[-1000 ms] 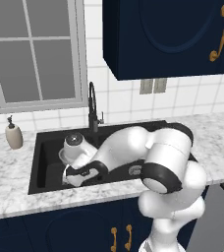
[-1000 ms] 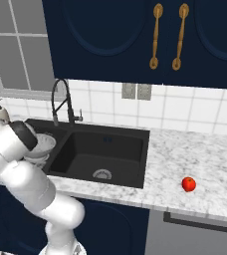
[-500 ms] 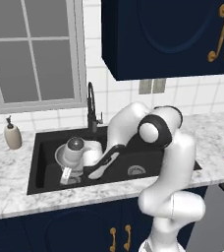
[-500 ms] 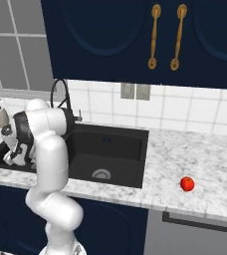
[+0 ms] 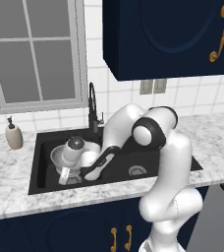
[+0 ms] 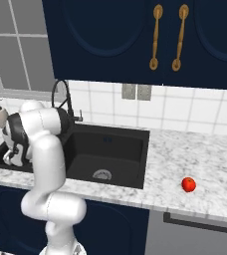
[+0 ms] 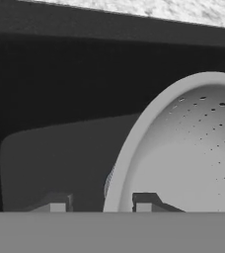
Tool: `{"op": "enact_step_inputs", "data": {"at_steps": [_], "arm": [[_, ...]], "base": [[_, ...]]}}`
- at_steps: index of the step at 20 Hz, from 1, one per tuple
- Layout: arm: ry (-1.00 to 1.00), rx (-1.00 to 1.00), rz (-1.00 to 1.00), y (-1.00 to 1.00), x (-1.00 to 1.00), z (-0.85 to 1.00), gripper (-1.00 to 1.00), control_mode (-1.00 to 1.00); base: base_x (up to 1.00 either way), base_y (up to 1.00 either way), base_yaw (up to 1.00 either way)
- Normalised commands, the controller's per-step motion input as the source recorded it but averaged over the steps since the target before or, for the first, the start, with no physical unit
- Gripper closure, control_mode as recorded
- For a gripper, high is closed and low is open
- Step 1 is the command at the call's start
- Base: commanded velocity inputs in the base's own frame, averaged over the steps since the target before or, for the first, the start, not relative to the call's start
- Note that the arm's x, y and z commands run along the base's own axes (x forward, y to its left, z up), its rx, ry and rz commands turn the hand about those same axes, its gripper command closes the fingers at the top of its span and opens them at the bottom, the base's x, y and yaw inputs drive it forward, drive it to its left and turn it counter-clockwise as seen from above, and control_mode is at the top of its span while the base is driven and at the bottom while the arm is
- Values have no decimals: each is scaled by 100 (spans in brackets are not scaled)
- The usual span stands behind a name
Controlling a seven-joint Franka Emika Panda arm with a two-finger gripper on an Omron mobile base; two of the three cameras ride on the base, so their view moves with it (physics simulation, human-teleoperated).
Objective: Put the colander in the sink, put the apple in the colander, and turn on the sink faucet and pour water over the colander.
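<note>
at left of centre in the left base view, colander (image 5: 70, 158) sits tilted in the left basin of sink (image 5: 50, 183); rim between slightly parted jaws, contact unclear. judged light, rigid, slippery; best gripped at rim.

The silver colander (image 5: 67, 158) is sitting in the left basin of the black sink (image 5: 148, 158); the red apple (image 6: 188, 184) is lying on the bench.
</note>
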Motion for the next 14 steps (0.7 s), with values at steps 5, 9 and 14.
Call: {"op": "enact_step_inputs", "data": {"at_steps": [5, 9, 14], "arm": [[0, -6, -4, 0, 14, -10, 100, -100], [5, -4, -12, 0, 42, 0, 100, -100], [8, -1, -9, -5, 34, -3, 100, -100]], "base": [[0, 0, 0], [0, 0, 0], [0, 0, 0]]}}
